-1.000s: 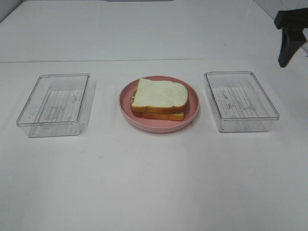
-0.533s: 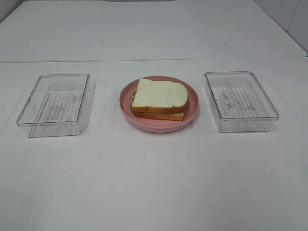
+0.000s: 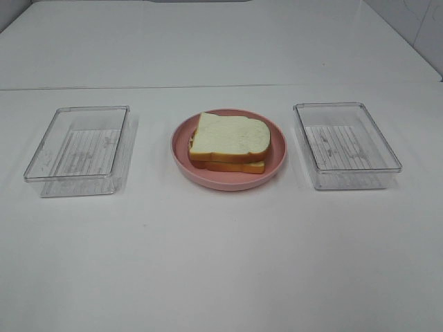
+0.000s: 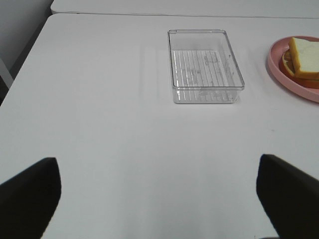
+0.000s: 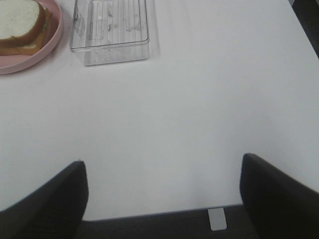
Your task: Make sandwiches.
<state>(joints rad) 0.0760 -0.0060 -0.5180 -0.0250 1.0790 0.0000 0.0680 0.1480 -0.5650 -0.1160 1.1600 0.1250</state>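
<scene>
We see the sandwich (image 3: 228,143) assembled on the round pink plate (image 3: 277,162): a white top slice with an orange-brown crust sits over a second slice, and only a thin edge of filling shows between them, too slight for us to name. The plate is our landmark, standing in the middle of the white table (image 3: 221,263).

To the left of the plate, well apart from it, stands one clear plastic tray (image 3: 41,166), and to the right of the plate stands a second clear tray (image 3: 394,162). We see nothing lying in either tray; only their ribbed floors show through.

Judging from this, we take the stack to be finished: no loose bread, lettuce, bacon or cheese shows anywhere around the plate, so we see nothing left to add. If the task calls for more than one sandwich, we cannot find the makings for another.

Neither arm appears in the high view. In the left wrist view, our left claw (image 4: 159,199) hangs over bare table on the left-tray side of the plate, fingers spread wide and holding nothing. In the right wrist view, our right claw (image 5: 162,194) hangs over the table's edge on the right-tray side of the plate, also spread wide and empty.
</scene>
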